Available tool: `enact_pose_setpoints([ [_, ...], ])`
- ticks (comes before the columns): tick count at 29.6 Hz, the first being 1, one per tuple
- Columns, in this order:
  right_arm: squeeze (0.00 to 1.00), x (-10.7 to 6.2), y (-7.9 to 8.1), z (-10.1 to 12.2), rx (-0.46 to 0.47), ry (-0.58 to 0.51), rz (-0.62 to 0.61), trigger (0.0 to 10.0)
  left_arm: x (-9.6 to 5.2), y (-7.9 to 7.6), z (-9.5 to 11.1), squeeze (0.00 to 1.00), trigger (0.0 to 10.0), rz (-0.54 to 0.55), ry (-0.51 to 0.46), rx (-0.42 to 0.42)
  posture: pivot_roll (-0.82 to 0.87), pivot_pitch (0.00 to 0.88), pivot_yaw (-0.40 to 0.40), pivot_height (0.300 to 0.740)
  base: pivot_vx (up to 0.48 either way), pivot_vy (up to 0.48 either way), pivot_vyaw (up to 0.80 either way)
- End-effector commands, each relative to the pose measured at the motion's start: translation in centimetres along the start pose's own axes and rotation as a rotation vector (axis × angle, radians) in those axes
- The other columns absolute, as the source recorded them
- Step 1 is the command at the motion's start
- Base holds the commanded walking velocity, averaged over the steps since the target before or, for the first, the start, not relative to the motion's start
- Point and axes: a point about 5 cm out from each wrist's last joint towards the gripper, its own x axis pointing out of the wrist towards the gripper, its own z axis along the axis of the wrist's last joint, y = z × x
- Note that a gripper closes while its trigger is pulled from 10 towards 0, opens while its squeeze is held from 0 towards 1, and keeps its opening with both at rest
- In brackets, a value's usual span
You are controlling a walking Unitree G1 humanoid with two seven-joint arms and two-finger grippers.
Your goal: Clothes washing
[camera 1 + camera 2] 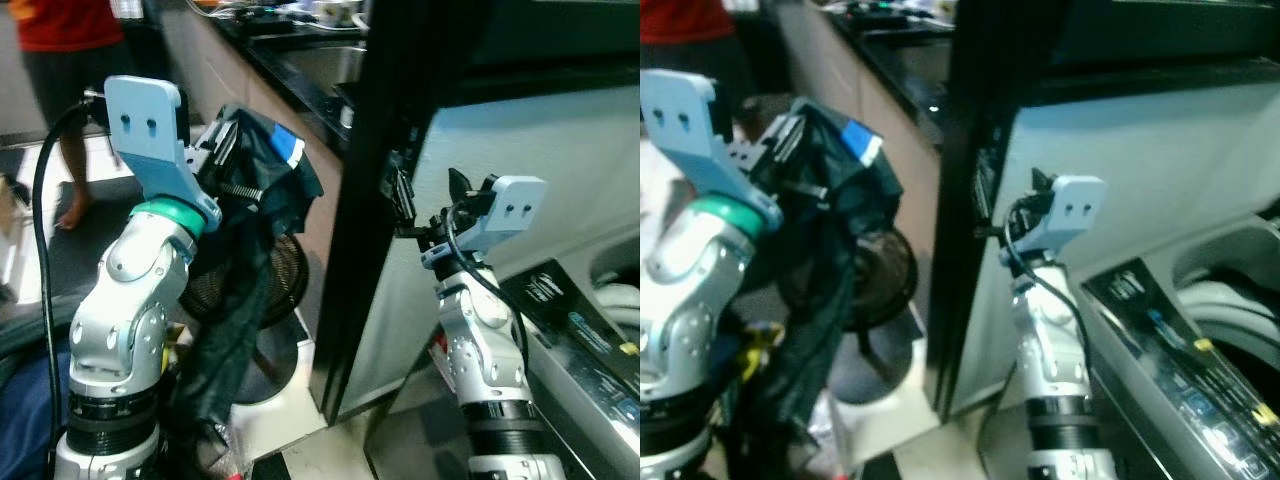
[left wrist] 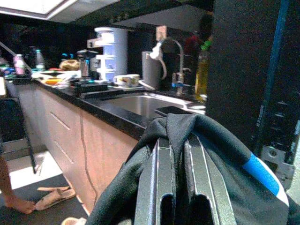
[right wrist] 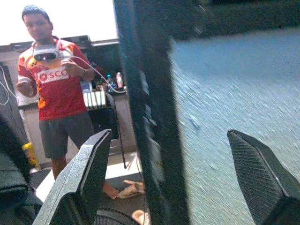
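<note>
The left end effector (image 2: 176, 187) is raised at chest height with its two black fingers (image 2: 159, 183) pressed close together, pinching a dark garment (image 1: 245, 290). The cloth is draped over the fingertips and hangs down in a long fold beside the left arm, a blue and white patch (image 1: 288, 147) showing near the top. Behind the hanging cloth stands a round floor fan (image 1: 275, 280).

The right end effector (image 3: 176, 173) is held up with its fingers (image 3: 82, 183) spread wide, one on each side of the dark edge of an upright partition; I cannot tell if either finger touches it. The garment is well apart from this end effector, to its left. To the right lies the washing machine (image 1: 590, 350), its control panel (image 1: 1170, 350) and pale drum rim in view.

Further off, a black table (image 2: 117, 115) carries a sink (image 2: 145, 101) and tap. A person in a red shirt (image 3: 58, 89) stands behind.
</note>
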Motion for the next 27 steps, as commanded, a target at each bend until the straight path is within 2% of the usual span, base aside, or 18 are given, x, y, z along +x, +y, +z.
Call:
enact_pose_setpoints([
  [1,0.0,-0.37,-0.68,-0.18,-0.001,0.012,-0.022,10.0,0.02,-0.28,-0.12,0.0,10.0,-0.012,0.002,-0.004,0.04,0.015,0.01,0.74,0.0,0.0,-0.78],
  [16,0.0,-0.26,-0.44,0.19,0.01,-0.002,-0.026,10.0,0.06,-0.07,-0.22,0.0,10.0,-0.005,0.012,0.001,0.04,0.028,0.017,0.74,0.0,0.0,-0.78],
  [27,0.0,-0.08,-0.83,0.52,0.059,-0.012,-0.067,10.0,-0.05,0.06,-0.34,0.0,10.0,0.006,0.018,0.004,0.04,0.03,0.016,0.74,0.0,0.0,-0.78],
])
